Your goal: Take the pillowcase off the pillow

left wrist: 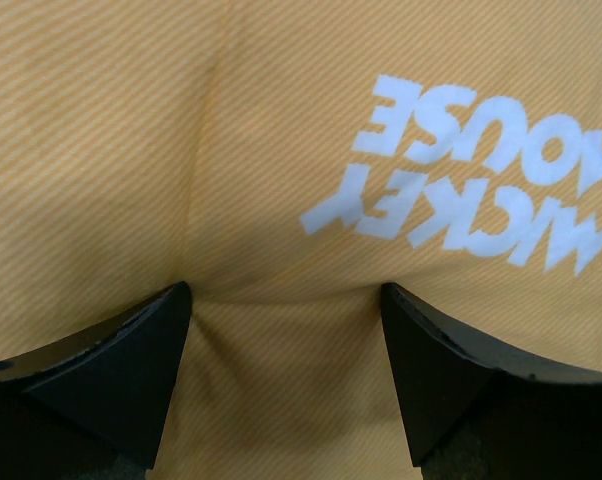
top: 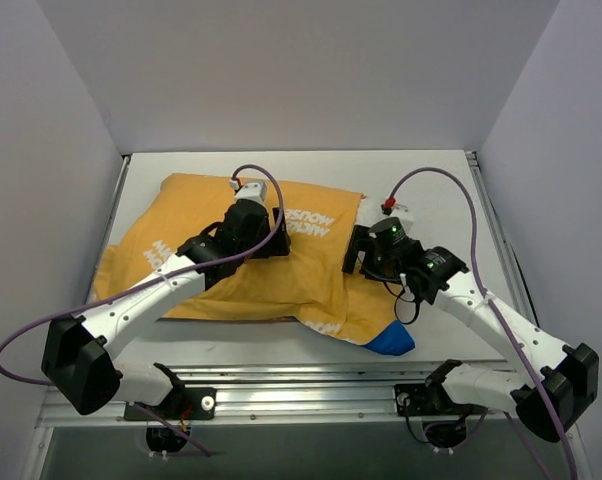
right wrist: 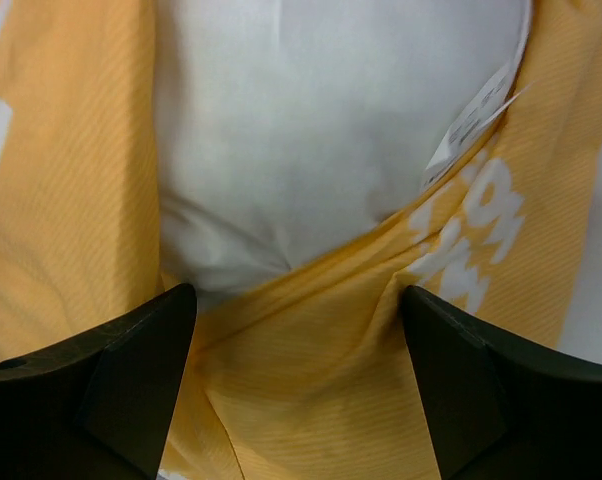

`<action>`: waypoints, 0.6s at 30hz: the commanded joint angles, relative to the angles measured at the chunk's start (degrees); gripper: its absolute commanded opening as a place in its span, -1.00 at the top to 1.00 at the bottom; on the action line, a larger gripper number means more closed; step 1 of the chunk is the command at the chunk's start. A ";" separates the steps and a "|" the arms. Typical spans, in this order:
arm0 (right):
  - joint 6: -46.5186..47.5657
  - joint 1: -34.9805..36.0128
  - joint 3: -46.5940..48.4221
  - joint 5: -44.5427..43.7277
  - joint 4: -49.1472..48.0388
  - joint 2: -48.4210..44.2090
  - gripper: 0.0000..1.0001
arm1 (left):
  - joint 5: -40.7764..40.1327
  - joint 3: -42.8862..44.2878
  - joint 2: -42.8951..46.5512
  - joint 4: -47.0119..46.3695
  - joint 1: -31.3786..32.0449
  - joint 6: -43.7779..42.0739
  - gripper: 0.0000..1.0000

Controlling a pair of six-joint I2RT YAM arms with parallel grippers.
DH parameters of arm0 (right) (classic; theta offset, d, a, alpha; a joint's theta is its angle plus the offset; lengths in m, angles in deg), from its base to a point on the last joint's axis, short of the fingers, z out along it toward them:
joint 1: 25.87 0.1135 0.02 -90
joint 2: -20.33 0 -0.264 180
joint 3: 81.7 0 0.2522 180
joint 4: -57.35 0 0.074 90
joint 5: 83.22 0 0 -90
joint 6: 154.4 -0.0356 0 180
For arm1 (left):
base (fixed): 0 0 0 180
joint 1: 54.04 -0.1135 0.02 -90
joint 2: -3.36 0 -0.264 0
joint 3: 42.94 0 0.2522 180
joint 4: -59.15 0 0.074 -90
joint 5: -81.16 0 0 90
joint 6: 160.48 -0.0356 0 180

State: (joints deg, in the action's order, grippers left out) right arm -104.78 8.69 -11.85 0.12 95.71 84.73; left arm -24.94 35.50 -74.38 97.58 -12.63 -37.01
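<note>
Pillowcase (top: 231, 275) lies orange side up mid-tabletop (top: 436, 190), pillow (right wrist: 321, 130) mostly hidden inside with only its white end showing at the right; left tool (left wrist: 284, 300) and right tool (right wrist: 299, 300) both have fingers spread, gripping nothing.

we find bare table (top: 446, 215) right of the pillowcase (top: 311, 270) and behind it; walls (top: 41, 150) hem three sides.

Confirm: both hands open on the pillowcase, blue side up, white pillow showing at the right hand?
Not blue: the top external view shows the pillowcase yellow-orange side up, with blue at one near corner only. The left hand and right hand are open, and the pillow does show.
</note>
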 commanded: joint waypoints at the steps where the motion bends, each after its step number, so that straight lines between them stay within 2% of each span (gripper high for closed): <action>1: -5.14 3.13 -2.03 -4.33 0.72 1.25 -0.57 | -0.78 -1.06 -2.59 -5.93 -2.91 0.80 -0.72; 6: -3.04 2.70 -3.01 -6.08 -1.57 4.85 -0.53 | 3.44 2.11 -8.39 -8.32 -8.35 0.72 -0.72; 9: -1.19 2.08 -1.69 -7.32 -2.18 7.84 -0.29 | 5.10 3.51 -8.23 -7.62 -10.81 -0.77 -0.72; 10: -1.02 2.00 -1.60 -7.93 -2.27 8.28 -0.10 | 5.55 3.69 -7.53 -8.05 -10.82 -2.43 -0.72; 11: -0.84 1.82 -1.60 -7.93 -2.36 8.55 -0.01 | 6.42 3.78 -6.04 -8.32 -10.74 -3.32 -0.72; 14: -0.93 1.56 -2.74 -7.76 -2.80 7.50 0.25 | 12.05 5.53 -3.75 -7.62 -9.07 -4.03 -0.72; 18: -1.28 -0.11 -7.13 -5.21 -5.52 3.46 0.38 | 8.11 9.75 -3.30 -5.77 0.58 -6.13 -0.72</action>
State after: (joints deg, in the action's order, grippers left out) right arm -106.94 10.46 -15.85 -2.85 87.47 90.35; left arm -16.39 40.64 -79.25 91.02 -18.25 -39.96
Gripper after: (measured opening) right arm 0.323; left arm 0.861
